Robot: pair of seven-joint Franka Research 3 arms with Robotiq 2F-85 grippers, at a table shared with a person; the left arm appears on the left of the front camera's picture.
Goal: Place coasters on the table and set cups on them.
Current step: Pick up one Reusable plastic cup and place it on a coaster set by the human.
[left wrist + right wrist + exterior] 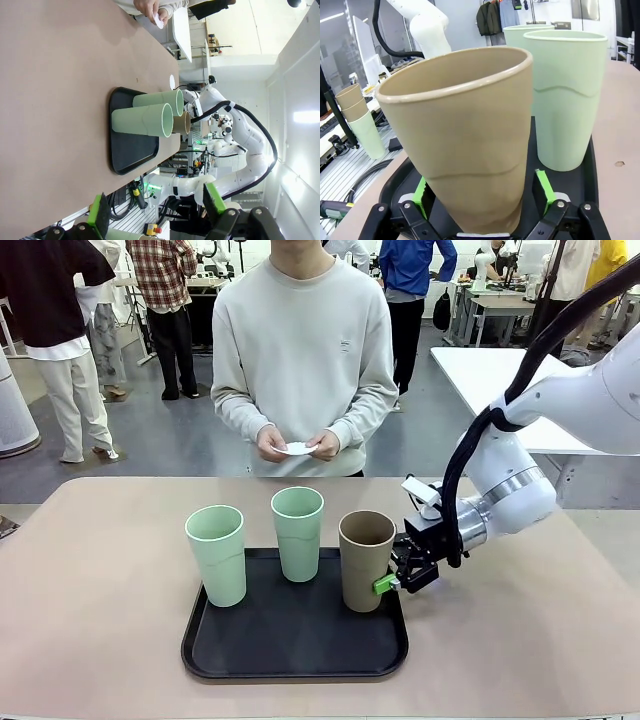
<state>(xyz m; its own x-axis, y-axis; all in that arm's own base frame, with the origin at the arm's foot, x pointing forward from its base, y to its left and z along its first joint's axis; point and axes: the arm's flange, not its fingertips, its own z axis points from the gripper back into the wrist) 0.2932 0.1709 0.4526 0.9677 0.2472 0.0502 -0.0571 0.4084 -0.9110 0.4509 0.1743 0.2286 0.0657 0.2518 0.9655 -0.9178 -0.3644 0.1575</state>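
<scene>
Three cups stand on the black tray [290,645]: a mint cup [217,555] at the left, a second mint cup [298,533] in the middle and a brown cup [365,560] at the right. My right gripper [386,582] is open, straddling the brown cup [465,145] near its base; a small gap shows at one green pad [543,187]. Across the table [100,570], the person holds white coasters [297,448] in both hands. My left gripper [157,210] is open, holds nothing and hangs well back from the tray [132,150].
A glossy white table [500,380] stands behind at the right. Other people stand farther back. A stack of spare cups [357,120] sits off the table beyond the tray. Bare tabletop lies on the left side of the tray.
</scene>
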